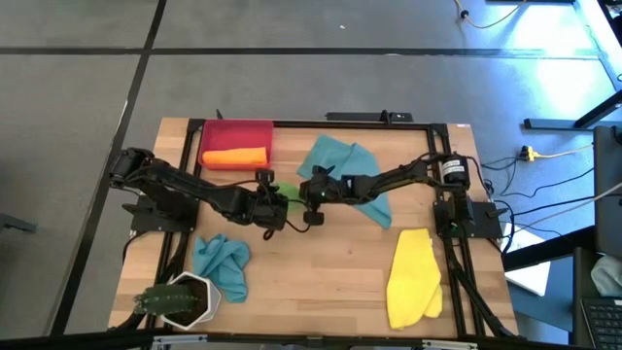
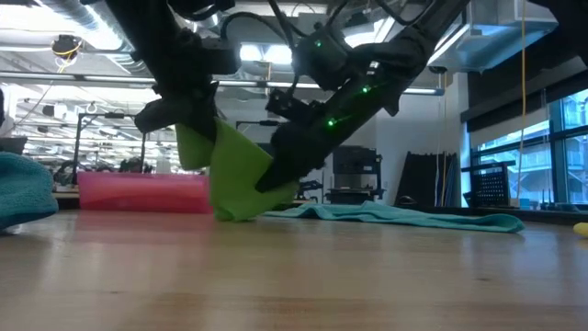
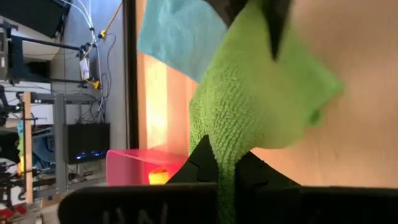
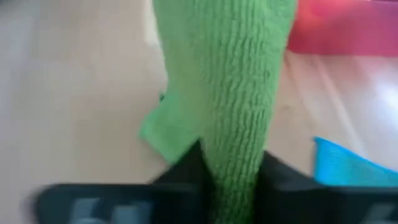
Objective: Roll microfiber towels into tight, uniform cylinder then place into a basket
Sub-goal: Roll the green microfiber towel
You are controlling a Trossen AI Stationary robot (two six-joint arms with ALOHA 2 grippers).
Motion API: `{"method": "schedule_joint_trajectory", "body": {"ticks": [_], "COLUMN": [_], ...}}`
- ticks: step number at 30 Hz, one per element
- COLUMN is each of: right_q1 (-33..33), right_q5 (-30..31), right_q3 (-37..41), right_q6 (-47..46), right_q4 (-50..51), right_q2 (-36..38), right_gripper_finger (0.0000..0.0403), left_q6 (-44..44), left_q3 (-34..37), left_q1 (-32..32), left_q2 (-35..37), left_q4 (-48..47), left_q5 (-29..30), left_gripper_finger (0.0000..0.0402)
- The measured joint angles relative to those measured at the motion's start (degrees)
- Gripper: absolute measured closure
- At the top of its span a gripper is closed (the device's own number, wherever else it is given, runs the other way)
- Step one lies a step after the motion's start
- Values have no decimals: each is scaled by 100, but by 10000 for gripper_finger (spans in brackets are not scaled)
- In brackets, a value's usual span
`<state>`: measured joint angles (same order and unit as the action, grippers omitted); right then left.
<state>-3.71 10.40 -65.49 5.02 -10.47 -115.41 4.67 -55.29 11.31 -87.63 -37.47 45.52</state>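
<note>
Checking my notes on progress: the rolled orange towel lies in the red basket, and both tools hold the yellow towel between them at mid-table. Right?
Not quite. The orange towel does lie in the red basket, but the left tool and right tool hold the green towel, as the low view shows. The yellow towel lies untouched.

The green towel (image 3: 249, 106) pinched in the left tool (image 3: 225, 177) and the right tool (image 4: 233, 177) is nubby, matt looped cloth. Both tools look like matt black plastic. Under them the desk (image 1: 330, 272) is pale, smooth wood with a faint sheen. Beyond the tools, the basket (image 1: 236, 133) is glossy red plastic.
</note>
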Motion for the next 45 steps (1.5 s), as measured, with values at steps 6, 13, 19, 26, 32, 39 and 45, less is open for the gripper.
{"method": "schedule_joint_trajectory", "body": {"ticks": [6, 13, 19, 26, 32, 39, 45], "right_q1": [-332, -360, -21, 546, 681, 1063, 1512], "right_q5": [-16, 505, 773, 1890, 2466, 2227, 2225], "right_q3": [-15, -9, -8, -17, -9, 2, -6], "right_q6": [540, 1450, 1821, 2188, 2395, 2360, 2171], "right_q4": [651, 1198, 1627, 1901, 1833, 1792, 1777], "right_q2": [420, 1271, 1271, 780, 725, 434, -2], "right_gripper_finger": [372, 390, 390, 390, 390, 390, 390], "left_q6": [375, 647, 559, 337, 50, -267, -289], "left_q3": [-4, -39, -22, -9, -22, -2, -2], "left_q1": [-119, -279, -207, 212, 476, 839, 1209], "left_q2": [0, 2, 2, -378, -937, -1250, -1568], "left_q4": [-184, -95, 87, 192, 293, 348, 479], "left_q5": [-61, 6, -199, -435, -309, -435, -601], "left_gripper_finger": [402, 402, 402, 402, 402, 402, 402]}}
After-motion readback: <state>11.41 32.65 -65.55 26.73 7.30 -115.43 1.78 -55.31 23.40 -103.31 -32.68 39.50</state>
